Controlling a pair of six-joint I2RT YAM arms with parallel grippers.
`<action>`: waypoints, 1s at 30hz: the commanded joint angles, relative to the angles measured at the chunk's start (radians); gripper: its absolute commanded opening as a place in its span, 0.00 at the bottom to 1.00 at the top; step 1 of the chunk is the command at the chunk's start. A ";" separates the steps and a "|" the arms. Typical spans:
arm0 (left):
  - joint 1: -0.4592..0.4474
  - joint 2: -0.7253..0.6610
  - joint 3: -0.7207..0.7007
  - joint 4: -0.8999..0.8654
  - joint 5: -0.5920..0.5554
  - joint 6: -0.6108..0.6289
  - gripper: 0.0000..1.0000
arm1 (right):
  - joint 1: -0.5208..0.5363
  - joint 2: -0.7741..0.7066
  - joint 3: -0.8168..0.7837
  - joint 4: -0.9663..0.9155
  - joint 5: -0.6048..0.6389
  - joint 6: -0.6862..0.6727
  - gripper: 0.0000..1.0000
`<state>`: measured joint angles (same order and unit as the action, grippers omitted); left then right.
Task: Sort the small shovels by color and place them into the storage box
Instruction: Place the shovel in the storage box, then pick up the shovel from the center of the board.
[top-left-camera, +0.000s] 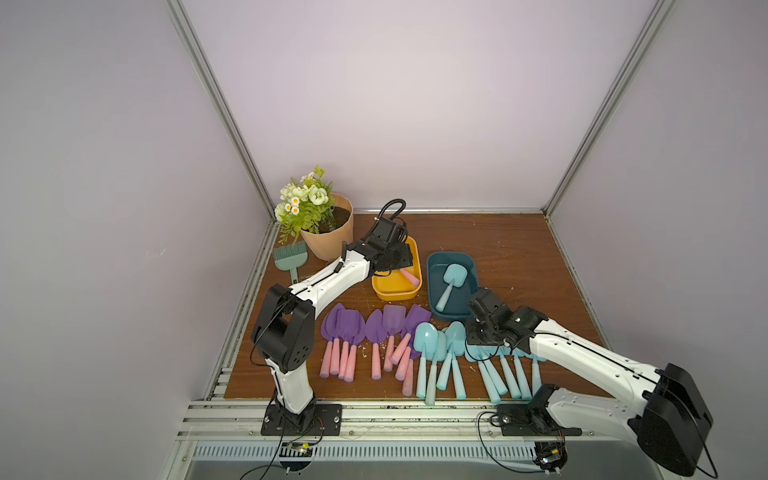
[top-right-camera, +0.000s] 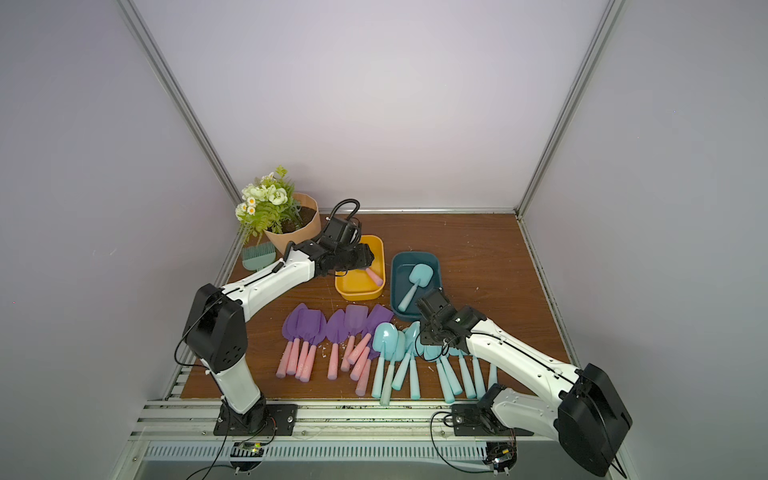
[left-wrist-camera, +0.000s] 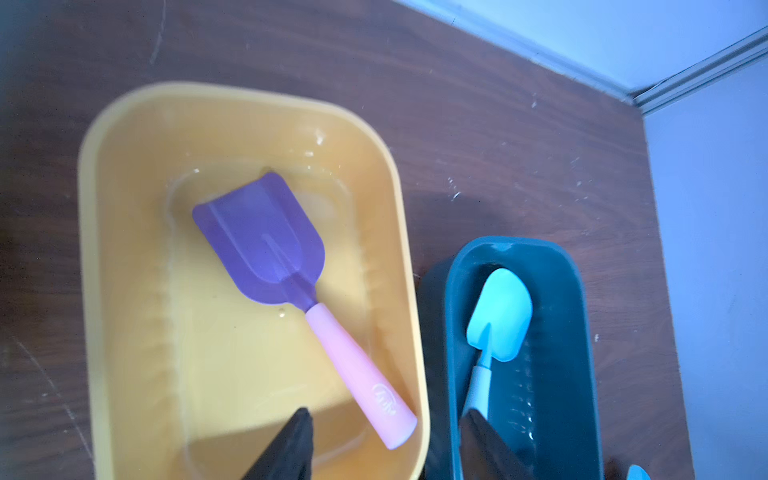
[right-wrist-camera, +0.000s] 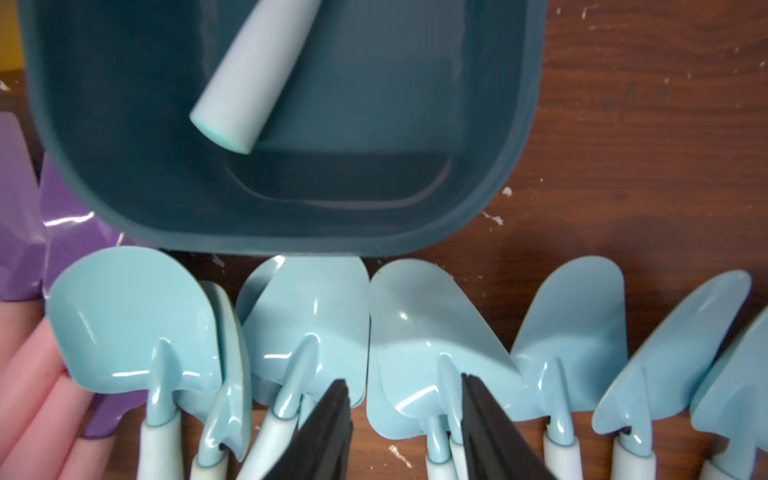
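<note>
- Shovels in both top views: a purple row (top-left-camera: 374, 332) (top-right-camera: 336, 328) and a blue row (top-left-camera: 449, 357) (top-right-camera: 411, 357) lie on the table (top-left-camera: 519, 257) (top-right-camera: 490, 257).
- Left gripper (top-left-camera: 397, 259) (top-right-camera: 359, 257) hangs over the yellow box (top-left-camera: 395, 294) (top-right-camera: 359, 296). The pink handle of a purple shovel (top-left-camera: 409, 276) (top-right-camera: 374, 276) shows in the box just under it.
- Right gripper (top-left-camera: 482, 332) (top-right-camera: 436, 328) hangs over the blue row, with the teal box (top-left-camera: 432, 266) (top-right-camera: 397, 274) just ahead of it. One blue shovel (top-left-camera: 451, 280) (top-right-camera: 415, 280) lies in that box.
- Left wrist view: the left gripper (left-wrist-camera: 386, 415) has its fingers (left-wrist-camera: 291, 449) apart, with nothing clamped. The purple shovel (left-wrist-camera: 266, 245) lies flat in the yellow box (left-wrist-camera: 85, 249) ahead of the tips, handle end nearest them and blade away. The teal box (left-wrist-camera: 582, 311) sits beside the yellow box, holding the blue shovel (left-wrist-camera: 503, 316).
- Right wrist view: the right gripper (right-wrist-camera: 405, 382) has its fingers (right-wrist-camera: 324, 436) apart above the necks of the blue row (right-wrist-camera: 307, 332), closed on none of them. I cannot tell whether they touch a blade. The teal box (right-wrist-camera: 124, 166) lies just ahead of the tips with the blue shovel's handle (right-wrist-camera: 249, 83) inside. The purple row (right-wrist-camera: 20, 208) lies off to one side of the fingers.
</note>
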<state>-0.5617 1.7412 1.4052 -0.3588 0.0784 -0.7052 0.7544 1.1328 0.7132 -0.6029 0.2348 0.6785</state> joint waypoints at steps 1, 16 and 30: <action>-0.026 -0.083 -0.090 0.046 -0.041 0.014 0.59 | 0.018 -0.042 -0.042 -0.065 -0.030 0.045 0.47; -0.066 -0.205 -0.303 0.135 -0.038 -0.079 0.60 | 0.087 -0.125 -0.150 -0.155 -0.011 0.145 0.43; -0.067 -0.187 -0.298 0.133 -0.034 -0.098 0.61 | 0.086 -0.153 -0.228 -0.094 -0.017 0.228 0.34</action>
<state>-0.6209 1.5490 1.0950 -0.2344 0.0547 -0.7818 0.8368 0.9745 0.5083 -0.6823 0.2123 0.8822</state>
